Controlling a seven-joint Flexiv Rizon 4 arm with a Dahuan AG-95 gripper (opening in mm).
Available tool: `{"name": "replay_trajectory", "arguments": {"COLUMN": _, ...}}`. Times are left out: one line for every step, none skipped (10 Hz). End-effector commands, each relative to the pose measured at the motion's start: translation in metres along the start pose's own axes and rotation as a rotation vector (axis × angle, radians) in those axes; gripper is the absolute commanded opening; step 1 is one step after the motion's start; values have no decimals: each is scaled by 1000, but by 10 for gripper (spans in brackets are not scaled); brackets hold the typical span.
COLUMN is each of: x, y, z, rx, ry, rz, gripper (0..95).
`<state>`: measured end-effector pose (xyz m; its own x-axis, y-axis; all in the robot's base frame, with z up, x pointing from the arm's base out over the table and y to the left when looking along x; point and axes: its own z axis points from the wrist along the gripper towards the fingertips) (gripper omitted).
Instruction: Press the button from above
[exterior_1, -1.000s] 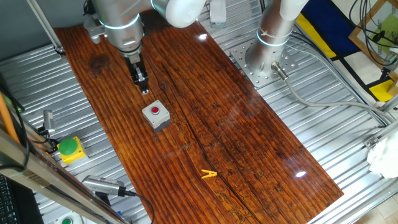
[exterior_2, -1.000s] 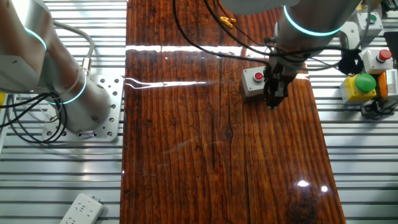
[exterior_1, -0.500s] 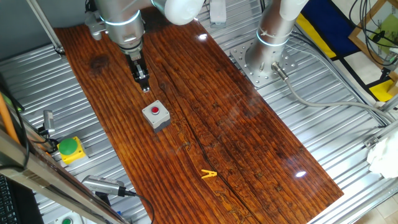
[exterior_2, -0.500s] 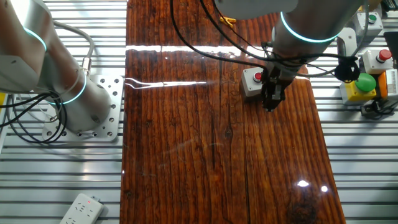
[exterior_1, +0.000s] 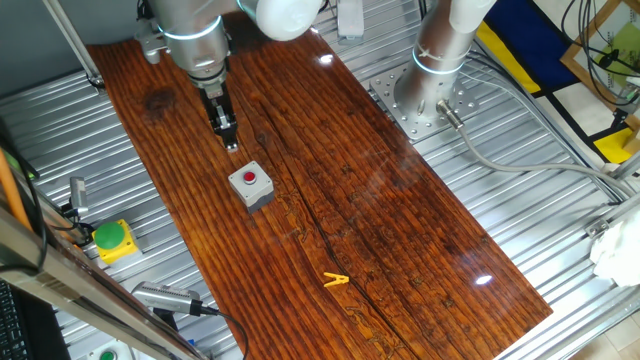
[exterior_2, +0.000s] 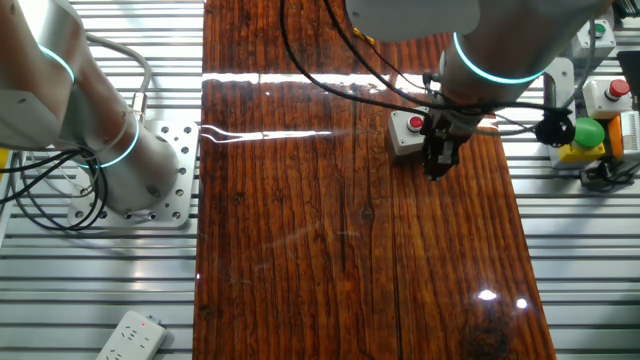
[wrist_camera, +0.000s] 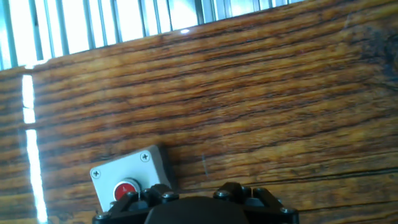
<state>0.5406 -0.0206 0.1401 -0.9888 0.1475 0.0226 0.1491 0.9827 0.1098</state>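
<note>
The button (exterior_1: 250, 179) is a small round red push-button in a grey square box (exterior_1: 251, 190) on the wooden table top. It also shows in the other fixed view (exterior_2: 415, 123) and at the lower left of the hand view (wrist_camera: 126, 188). My gripper (exterior_1: 230, 140) hangs fingers-down above the wood just beyond the box, a short way from it and not touching it. In the other fixed view the gripper (exterior_2: 436, 170) is beside the box. The hand view shows only the hand's dark body, not the fingertips. No view shows whether the fingers are open or shut.
A green button in a yellow box (exterior_1: 112, 238) sits off the wood on the metal frame, also seen in the other fixed view (exterior_2: 578, 137). A yellow clip (exterior_1: 335, 281) lies on the wood. A second arm's base (exterior_1: 425, 95) stands beside the table.
The gripper has shifted only slightly, a little downward. The button box has not moved.
</note>
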Motion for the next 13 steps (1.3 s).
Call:
{"name": "replay_trajectory", "arguments": {"x": -2, "y": 4, "z": -2, "rx": -15, "ry": 7, "rz": 15, "gripper": 570}}
{"name": "replay_trajectory", "arguments": {"x": -2, "y": 4, "z": -2, "rx": -12, "ry": 6, "rz": 5, "gripper": 570}}
{"name": "replay_trajectory", "arguments": {"x": -3, "y": 5, "z": -3, "rx": -5, "ry": 4, "rz": -18, "gripper": 570}}
{"name": "replay_trajectory", "arguments": {"x": -3, "y": 5, "z": -3, "rx": 0, "ry": 5, "rz": -26, "gripper": 570}}
{"name": "replay_trajectory", "arguments": {"x": -3, "y": 5, "z": -3, "rx": 36, "ry": 1, "rz": -77, "gripper": 570}}
{"name": "replay_trajectory", "arguments": {"x": -2, "y": 5, "z": -6, "rx": 119, "ry": 4, "rz": -166, "gripper": 570}}
{"name": "replay_trajectory", "arguments": {"x": -2, "y": 5, "z": -8, "rx": 154, "ry": 9, "rz": -213, "gripper": 570}}
{"name": "replay_trajectory", "arguments": {"x": -1, "y": 6, "z": -10, "rx": 156, "ry": 17, "rz": -242, "gripper": 570}}
{"name": "replay_trajectory", "arguments": {"x": -1, "y": 6, "z": -11, "rx": 156, "ry": 30, "rz": -248, "gripper": 570}}
{"name": "replay_trajectory", "arguments": {"x": -1, "y": 6, "z": -12, "rx": 147, "ry": 39, "rz": -235, "gripper": 570}}
{"name": "replay_trajectory", "arguments": {"x": 0, "y": 5, "z": -13, "rx": 150, "ry": 65, "rz": -223, "gripper": 570}}
{"name": "replay_trajectory", "arguments": {"x": 1, "y": 6, "z": -15, "rx": 149, "ry": 71, "rz": -217, "gripper": 570}}
{"name": "replay_trajectory", "arguments": {"x": 2, "y": 6, "z": -18, "rx": 150, "ry": 79, "rz": -218, "gripper": 570}}
